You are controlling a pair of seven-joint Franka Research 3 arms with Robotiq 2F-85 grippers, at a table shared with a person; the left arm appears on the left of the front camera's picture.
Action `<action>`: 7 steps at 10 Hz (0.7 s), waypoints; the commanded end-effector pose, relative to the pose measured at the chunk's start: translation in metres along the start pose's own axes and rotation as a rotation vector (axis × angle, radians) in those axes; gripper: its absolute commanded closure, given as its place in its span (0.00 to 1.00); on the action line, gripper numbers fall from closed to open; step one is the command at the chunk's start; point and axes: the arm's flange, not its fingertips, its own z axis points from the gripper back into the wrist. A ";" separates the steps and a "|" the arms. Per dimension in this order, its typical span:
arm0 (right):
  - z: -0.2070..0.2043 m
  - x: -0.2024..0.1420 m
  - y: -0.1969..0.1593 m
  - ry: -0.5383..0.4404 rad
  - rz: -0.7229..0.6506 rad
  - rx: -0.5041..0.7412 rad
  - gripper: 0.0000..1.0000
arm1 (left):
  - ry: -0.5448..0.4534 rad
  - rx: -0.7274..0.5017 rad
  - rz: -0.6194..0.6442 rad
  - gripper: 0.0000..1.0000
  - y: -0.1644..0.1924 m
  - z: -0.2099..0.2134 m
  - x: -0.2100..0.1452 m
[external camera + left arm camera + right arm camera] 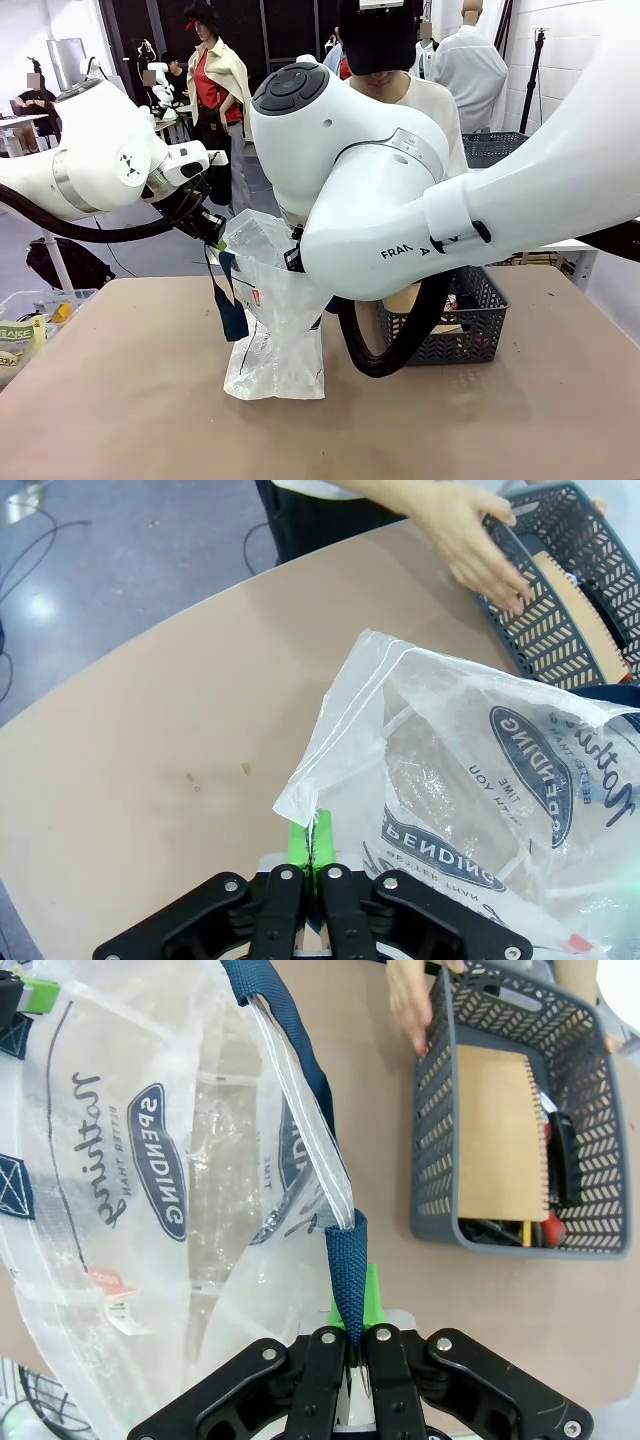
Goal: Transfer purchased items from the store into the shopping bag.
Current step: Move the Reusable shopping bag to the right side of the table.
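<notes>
1. Print first: the shopping bag (150, 1180) carried a navy oval badge reading "SPENDING", with "BETTER" and "TIME WITH YOU" in small letters around it. Beside it ran a looping script word that I could not read for sure.
2. A small red-and-white tag (110, 1285) sat high on the bag's side, its text too small to read.
3. On the right arm's white casing (400, 250) the letters "FRAN" and "A" showed; the rest was hidden.
4. At the near left edge, a pack (15, 335) in a clear bin showed letters ending in "AISE".
5. Containers now: the dark grey mesh basket (432, 1160) stood on the table (120, 400), just right of the bag.
6. Inside it lay a flat tan-brown pack (497, 1135), with dark items and some red ones (545, 1228) crowded along one side.
7. The person's hand (470, 540) rested on the basket's far rim.
8. The bag itself was translucent, white and crinkly, and stood upright mid-table with its mouth pulled wide. I could make out no goods inside it.
9. The left gripper (313, 845) was clenched, its green pads pinching the bag's thin plastic rim.
10. The right gripper (352, 1315) was clamped on the navy strap handle (300, 1060) on the opposite side of the mouth.
11. So the bag hung between the two grippers, base on the table, with the second navy handle (230, 300) dangling on its left.
</notes>
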 end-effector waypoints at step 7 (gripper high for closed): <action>-0.001 -0.001 -0.001 -0.006 0.003 -0.008 1.00 | -0.004 0.001 0.003 1.00 0.001 0.002 0.000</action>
